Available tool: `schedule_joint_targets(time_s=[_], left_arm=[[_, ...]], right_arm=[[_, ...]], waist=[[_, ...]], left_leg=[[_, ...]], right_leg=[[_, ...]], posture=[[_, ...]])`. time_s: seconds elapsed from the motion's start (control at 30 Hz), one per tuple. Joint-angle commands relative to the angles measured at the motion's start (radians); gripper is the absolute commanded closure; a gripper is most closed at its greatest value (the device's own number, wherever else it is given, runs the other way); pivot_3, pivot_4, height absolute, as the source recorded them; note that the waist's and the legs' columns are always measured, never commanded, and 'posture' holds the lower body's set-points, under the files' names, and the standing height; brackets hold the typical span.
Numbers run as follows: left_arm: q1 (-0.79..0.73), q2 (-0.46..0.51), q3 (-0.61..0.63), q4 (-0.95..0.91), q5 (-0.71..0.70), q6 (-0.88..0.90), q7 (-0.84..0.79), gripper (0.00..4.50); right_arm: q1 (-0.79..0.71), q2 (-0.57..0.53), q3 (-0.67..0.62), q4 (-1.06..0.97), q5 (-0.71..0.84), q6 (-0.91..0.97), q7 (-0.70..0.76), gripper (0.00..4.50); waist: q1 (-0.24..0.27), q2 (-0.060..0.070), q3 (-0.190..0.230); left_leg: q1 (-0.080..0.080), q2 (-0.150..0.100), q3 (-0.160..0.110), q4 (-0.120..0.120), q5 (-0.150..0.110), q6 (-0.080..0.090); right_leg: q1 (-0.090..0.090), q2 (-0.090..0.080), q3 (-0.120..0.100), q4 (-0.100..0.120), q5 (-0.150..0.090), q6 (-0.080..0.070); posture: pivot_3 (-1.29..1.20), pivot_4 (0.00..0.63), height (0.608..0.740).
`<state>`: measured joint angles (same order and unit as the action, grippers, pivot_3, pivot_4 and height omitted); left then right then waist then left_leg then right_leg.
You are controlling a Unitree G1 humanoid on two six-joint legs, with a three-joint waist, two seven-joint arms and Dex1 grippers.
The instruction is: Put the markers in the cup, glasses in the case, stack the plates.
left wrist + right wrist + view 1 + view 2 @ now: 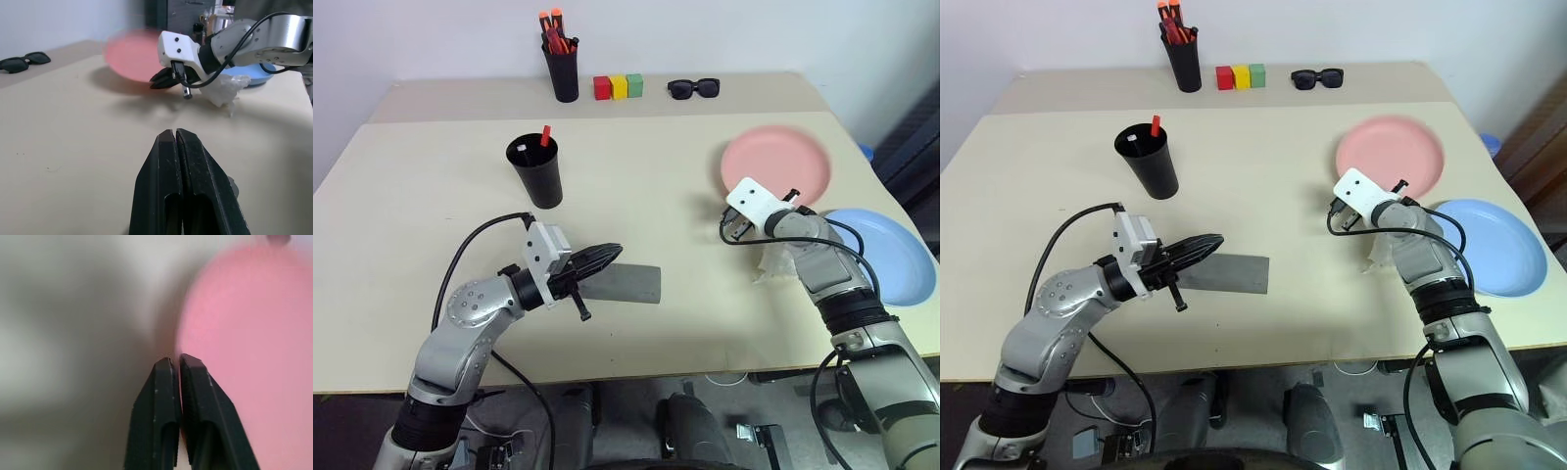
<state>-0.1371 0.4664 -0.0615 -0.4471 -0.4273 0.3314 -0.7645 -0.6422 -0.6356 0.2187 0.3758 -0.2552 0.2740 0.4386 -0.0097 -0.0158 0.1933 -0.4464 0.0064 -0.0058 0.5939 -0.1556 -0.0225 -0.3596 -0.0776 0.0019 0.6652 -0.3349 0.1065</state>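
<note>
The black cup [535, 174] stands upright left of centre, with the red marker [546, 134] and the white marker [521, 149] standing in it. The grey case [628, 283] lies closed near the front, and my left gripper [610, 254] hovers shut and empty over its left end. The pink plate [781, 162] is held up off the table at the right, with the light blue plate [891, 257] nearer and further right. My right gripper [175, 360] is shut on the pink plate's near-left rim. The glasses are at the far edge.
A black pen holder [562, 70] with orange-capped markers, three coloured blocks [618, 87] and black sunglasses [693, 88] line the far edge. A crumpled clear wrapper [771, 264] lies under my right forearm.
</note>
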Motion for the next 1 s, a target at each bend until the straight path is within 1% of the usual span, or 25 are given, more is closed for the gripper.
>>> schedule_joint_targets(time_s=[0.03, 0.17, 0.2, 0.27, 0.33, 0.43, 0.5, 0.57, 0.63, 0.7, 0.77, 0.8, 0.87, 0.93, 0.97, 1.0], left_arm=[[-0.001, -0.008, -0.023, -0.004, 0.004, -0.035, -0.016, 4.50], [-0.011, -0.021, -0.041, 0.014, 0.002, -0.044, -0.029, 4.50], [-0.027, -0.030, -0.054, 0.030, -0.002, -0.047, -0.043, 4.50], [-0.063, -0.053, -0.078, 0.069, -0.008, -0.063, -0.074, 4.50], [-0.090, -0.075, -0.089, 0.103, -0.014, -0.089, -0.096, 4.50], [-0.137, -0.122, -0.104, 0.160, -0.035, -0.125, -0.149, 4.50], [-0.158, -0.134, -0.131, 0.194, -0.019, -0.149, -0.190, 4.50], [-0.172, -0.141, -0.153, 0.226, 0.004, -0.175, -0.214, 4.50], [-0.183, -0.147, -0.165, 0.254, 0.019, -0.196, -0.227, 4.50], [-0.191, -0.154, -0.174, 0.272, 0.027, -0.207, -0.234, 4.50], [-0.194, -0.159, -0.177, 0.273, 0.028, -0.207, -0.236, 4.50], [-0.193, -0.160, -0.177, 0.270, 0.029, -0.205, -0.236, 4.50], [-0.189, -0.158, -0.176, 0.261, 0.028, -0.200, -0.235, 4.50], [-0.182, -0.154, -0.173, 0.253, 0.031, -0.194, -0.228, 4.50], [-0.179, -0.152, -0.172, 0.250, 0.032, -0.193, -0.225, 4.50], [-0.176, -0.150, -0.171, 0.247, 0.033, -0.192, -0.222, 4.50]], right_arm=[[0.021, -0.067, -0.065, -0.156, -0.012, -0.022, 0.013, 4.46], [0.073, -0.122, -0.122, -0.270, 0.003, 0.015, 0.036, 4.46], [0.120, -0.162, -0.174, -0.335, 0.021, 0.050, 0.064, 4.46], [0.222, -0.239, -0.283, -0.450, 0.044, 0.115, 0.115, 4.46], [0.300, -0.281, -0.359, -0.525, 0.062, 0.169, 0.144, 4.46], [0.460, -0.314, -0.483, -0.640, 0.094, 0.264, 0.200, 4.46], [0.565, -0.326, -0.543, -0.708, 0.091, 0.324, 0.228, 4.46], [0.637, -0.328, -0.582, -0.758, 0.092, 0.370, 0.245, 4.46], [0.676, -0.323, -0.608, -0.797, 0.108, 0.415, 0.264, 4.46], [0.699, -0.313, -0.629, -0.831, 0.136, 0.457, 0.286, 3.85], [0.709, -0.319, -0.632, -0.844, 0.149, 0.481, 0.297, 3.12], [0.711, -0.325, -0.631, -0.846, 0.149, 0.485, 0.298, 2.56], [0.710, -0.333, -0.625, -0.849, 0.144, 0.483, 0.292, 1.60], [0.702, -0.337, -0.614, -0.851, 0.144, 0.472, 0.290, 0.51], [0.696, -0.335, -0.611, -0.853, 0.152, 0.472, 0.293, 0.05], [0.688, -0.331, -0.610, -0.855, 0.164, 0.472, 0.297, 0.05]], waist=[[0.000, 0.000, 0.000], [0.001, 0.000, 0.000], [0.000, 0.000, 0.000], [0.015, 0.001, 0.000], [0.026, 0.002, 0.000], [0.023, 0.002, 0.000], [0.022, 0.003, -0.001], [0.017, 0.005, -0.002], [0.014, 0.008, -0.004], [0.013, 0.008, -0.004], [0.015, 0.008, -0.004], [0.016, 0.008, -0.004], [0.020, 0.008, -0.004], [0.022, 0.008, -0.004], [0.023, 0.008, -0.004], [0.022, 0.008, -0.004]], left_leg=[[0.000, 0.000, 0.000, 0.000, 0.000, 0.000], [0.000, 0.000, 0.000, 0.000, 0.000, 0.000], [0.000, 0.000, 0.000, 0.000, 0.000, 0.000], [0.000, 0.000, -0.001, 0.000, 0.000, 0.000], [0.001, 0.000, 0.000, 0.000, 0.000, 0.001], [0.001, 0.000, 0.000, 0.002, -0.001, 0.001], [0.002, 0.000, 0.000, 0.002, -0.001, 0.001], [0.002, 0.000, 0.000, 0.002, -0.001, 0.002], [0.003, 0.000, 0.001, 0.002, -0.001, 0.002], [0.003, 0.000, 0.001, 0.002, -0.001, 0.002], [0.003, 0.001, 0.001, 0.002, -0.001, 0.002], [0.003, 0.001, 0.001, 0.002, -0.001, 0.002], [0.003, 0.000, 0.001, 0.002, -0.001, 0.002], [0.003, 0.000, 0.001, 0.003, -0.001, 0.002], [0.003, 0.000, 0.001, 0.003, -0.001, 0.002], [0.003, 0.000, 0.001, 0.003, -0.001, 0.002]], right_leg=[[0.000, 0.000, 0.000, 0.000, 0.000, 0.000], [0.000, 0.000, 0.000, 0.000, 0.000, 0.000], [0.000, 0.000, 0.000, 0.000, 0.000, 0.000], [0.001, 0.000, -0.001, 0.000, 0.000, 0.000], [0.001, 0.000, -0.001, -0.001, 0.000, 0.000], [0.003, -0.001, -0.001, -0.001, 0.000, 0.000], [0.004, 0.000, -0.001, -0.001, 0.000, 0.000], [0.003, 0.000, 0.000, -0.001, 0.000, 0.000], [0.003, 0.000, 0.001, -0.001, 0.000, 0.000], [0.003, 0.000, 0.001, 0.000, 0.000, 0.000], [0.003, 0.001, 0.001, 0.000, 0.000, 0.000], [0.004, 0.001, 0.001, 0.000, 0.000, 0.000], [0.004, 0.000, 0.001, -0.001, 0.000, 0.000], [0.004, 0.000, 0.001, -0.001, 0.000, 0.000], [0.004, 0.000, 0.001, -0.001, 0.000, 0.000], [0.004, 0.000, 0.001, -0.001, 0.000, 0.000]], posture=[[0.00, 0.150, 0.740], [0.00, 0.150, 0.740], [0.00, 0.150, 0.740], [0.00, 0.150, 0.740], [0.00, 0.150, 0.740], [0.00, 0.150, 0.740], [0.00, 0.150, 0.740], [0.00, 0.150, 0.740], [0.00, 0.150, 0.740], [0.00, 0.150, 0.740], [0.00, 0.150, 0.740], [0.00, 0.150, 0.740], [0.00, 0.150, 0.740], [0.00, 0.150, 0.740], [0.00, 0.150, 0.740], [0.00, 0.150, 0.740]])
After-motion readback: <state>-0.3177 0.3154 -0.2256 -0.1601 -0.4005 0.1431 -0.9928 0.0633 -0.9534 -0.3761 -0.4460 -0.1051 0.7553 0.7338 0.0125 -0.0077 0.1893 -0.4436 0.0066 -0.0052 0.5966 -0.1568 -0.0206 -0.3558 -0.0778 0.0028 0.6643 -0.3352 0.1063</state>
